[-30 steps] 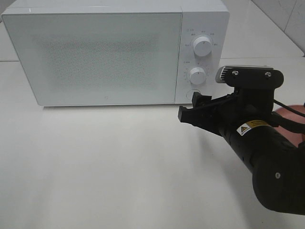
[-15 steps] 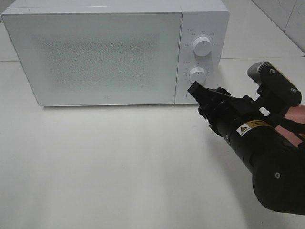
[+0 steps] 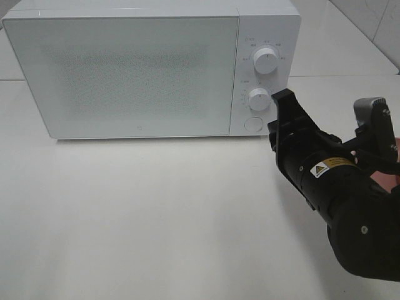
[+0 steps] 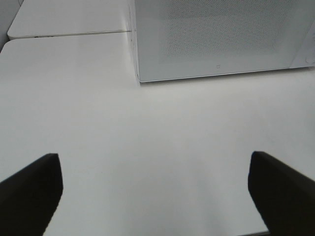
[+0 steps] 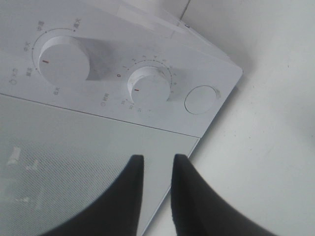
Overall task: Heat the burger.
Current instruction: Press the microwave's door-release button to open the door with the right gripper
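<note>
Burger unseen; right jaws beside microwave point(image 3: 125, 69)

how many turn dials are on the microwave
2. The upper dial sits high on the microwave's control panel, right of the door. The lower dial is directly below it. The round button beneath is flat, not a dial. None looks hidden.

One white microwave point(image 3: 125, 69) sits on one desk point(image 3: 156, 219). It carries an upper dial point(image 3: 265, 61) and a lower dial point(image 3: 258, 99), two in all, plus one round button point(image 3: 252, 123).
</note>
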`<action>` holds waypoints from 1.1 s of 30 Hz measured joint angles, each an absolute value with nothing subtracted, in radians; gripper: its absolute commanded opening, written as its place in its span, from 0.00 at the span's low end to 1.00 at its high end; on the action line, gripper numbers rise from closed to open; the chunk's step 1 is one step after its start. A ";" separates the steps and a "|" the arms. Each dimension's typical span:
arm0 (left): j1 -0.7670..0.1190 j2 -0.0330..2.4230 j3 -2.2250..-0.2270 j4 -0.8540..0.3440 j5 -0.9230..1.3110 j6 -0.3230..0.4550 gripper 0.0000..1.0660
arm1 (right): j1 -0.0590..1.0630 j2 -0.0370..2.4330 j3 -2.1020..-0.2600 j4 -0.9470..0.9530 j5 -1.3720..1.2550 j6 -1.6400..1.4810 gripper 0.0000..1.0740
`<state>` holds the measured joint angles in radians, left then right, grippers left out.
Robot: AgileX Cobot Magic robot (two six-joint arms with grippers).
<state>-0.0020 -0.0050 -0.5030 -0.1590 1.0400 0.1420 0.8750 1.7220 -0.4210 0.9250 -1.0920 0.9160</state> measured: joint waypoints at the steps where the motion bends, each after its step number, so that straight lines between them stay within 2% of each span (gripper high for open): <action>1: -0.002 -0.005 -0.503 -0.159 1.040 0.142 0.88 | 0.875 1.722 -0.421 0.925 -1.082 0.985 0.11; 4: -0.002 -0.005 -0.503 -0.159 1.040 0.142 0.88 | 0.875 1.722 -0.421 0.925 -1.066 1.050 0.09; 6: -0.002 -0.005 -0.503 -0.159 1.040 0.142 0.88 | 0.875 1.722 -0.421 0.925 -1.043 1.130 0.03; 9: -0.002 -0.005 -0.503 -0.159 1.040 0.142 0.88 | 0.875 1.722 -0.421 0.925 -1.026 1.180 0.00; 33: -0.002 -0.005 -0.503 -0.159 1.040 0.142 0.88 | 0.875 1.722 -0.421 0.941 -1.018 1.229 0.00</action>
<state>-0.0020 -0.0050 -0.5030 -0.1590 1.0400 0.1420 0.8750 1.7220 -0.4210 0.9410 -1.0180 1.2290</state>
